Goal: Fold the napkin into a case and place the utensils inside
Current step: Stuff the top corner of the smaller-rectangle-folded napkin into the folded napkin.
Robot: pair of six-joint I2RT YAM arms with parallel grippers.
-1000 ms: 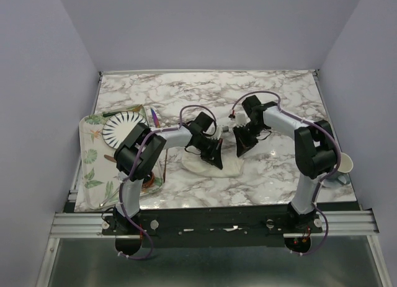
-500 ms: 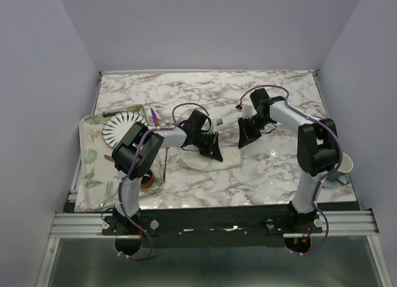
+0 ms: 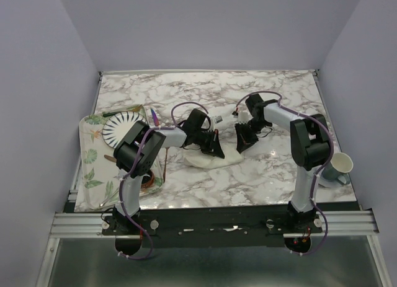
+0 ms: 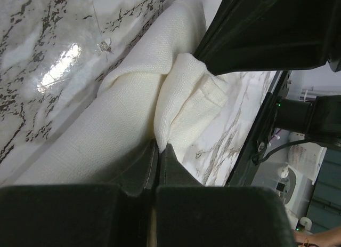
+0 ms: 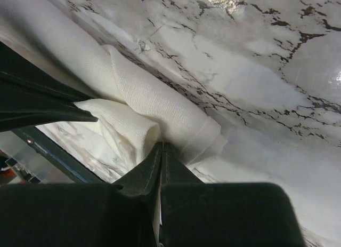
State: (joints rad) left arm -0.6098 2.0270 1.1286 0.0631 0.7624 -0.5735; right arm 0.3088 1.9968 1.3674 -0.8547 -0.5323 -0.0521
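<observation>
The cream napkin (image 3: pixel 214 159) lies bunched in a long roll on the marble table (image 3: pixel 273 101), under my two grippers. My left gripper (image 3: pixel 216 152) is shut on a fold just right of its middle; in the left wrist view the gripper (image 4: pixel 158 146) pinches the cloth (image 4: pixel 101 129). My right gripper (image 3: pixel 242 144) is shut on the right end, where the gripper (image 5: pixel 161 145) nips a rolled edge of the napkin (image 5: pixel 144 97). The two grippers stand close together, facing each other. A purple-blue utensil (image 3: pixel 152 116) lies at the tray's back corner. The fork cannot be made out.
A leaf-patterned tray (image 3: pixel 90 160) sits at the left with a black-striped white plate (image 3: pixel 120 128) on it. A copper-coloured thing (image 3: pixel 147 184) shows at the tray's near right corner, partly behind the left arm. A pale mug (image 3: pixel 338 166) stands at the table's right edge.
The left gripper has moved slightly away from the near edge. The right arm's elbow has swung left.
</observation>
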